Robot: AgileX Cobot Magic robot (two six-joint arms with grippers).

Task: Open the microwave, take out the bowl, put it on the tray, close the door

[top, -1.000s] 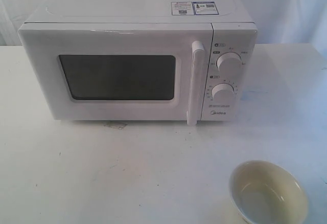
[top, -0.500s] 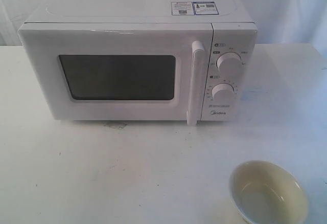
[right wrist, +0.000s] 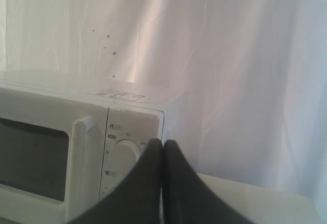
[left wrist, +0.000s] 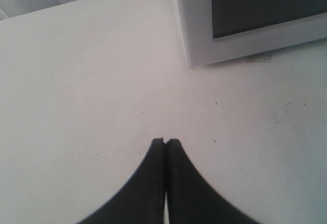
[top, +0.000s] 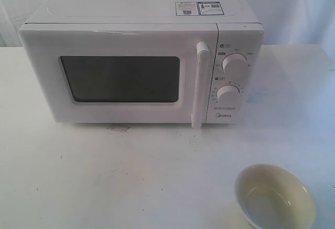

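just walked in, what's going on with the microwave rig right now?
Nothing is being handled at the moment. The microwave has its door shut, and the bowl sits empty on the table in front of it, toward the right. No tray shows in any view. The left hand is shut and empty over bare table near the microwave's front corner. The right hand is also shut and empty, raised and facing the microwave's front.
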